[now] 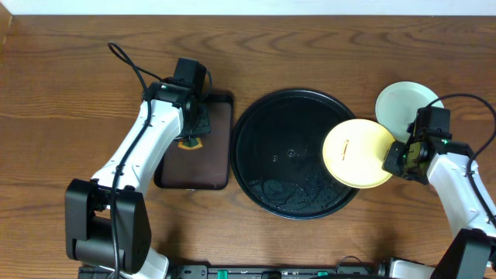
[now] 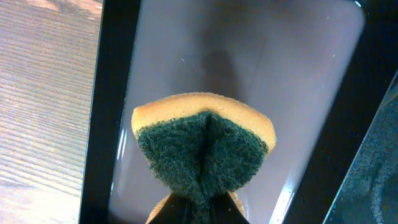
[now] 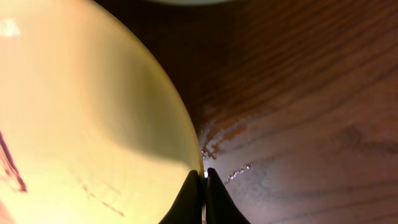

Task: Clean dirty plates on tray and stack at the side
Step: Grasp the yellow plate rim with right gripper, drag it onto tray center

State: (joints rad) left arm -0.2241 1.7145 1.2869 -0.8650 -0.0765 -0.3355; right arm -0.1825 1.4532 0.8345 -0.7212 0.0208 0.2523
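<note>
The large round black tray (image 1: pixel 298 151) sits mid-table with no plates lying flat in it. My right gripper (image 1: pixel 397 159) is shut on the rim of the pale yellow plate (image 1: pixel 358 153), holding it over the tray's right edge; in the right wrist view the plate (image 3: pixel 81 118) shows a thin red smear. A pale mint plate (image 1: pixel 403 105) lies on the table at the right, behind the right gripper. My left gripper (image 1: pixel 190 136) is shut on a yellow-and-green sponge (image 2: pixel 202 152), pinched and folded, over the brown rectangular tray (image 2: pixel 249 68).
The smaller dark brown rectangular tray (image 1: pixel 198 147) lies left of the black tray. Wet streaks show on the wood (image 3: pixel 236 168) under the right gripper. A black cable (image 1: pixel 128 66) trails behind the left arm.
</note>
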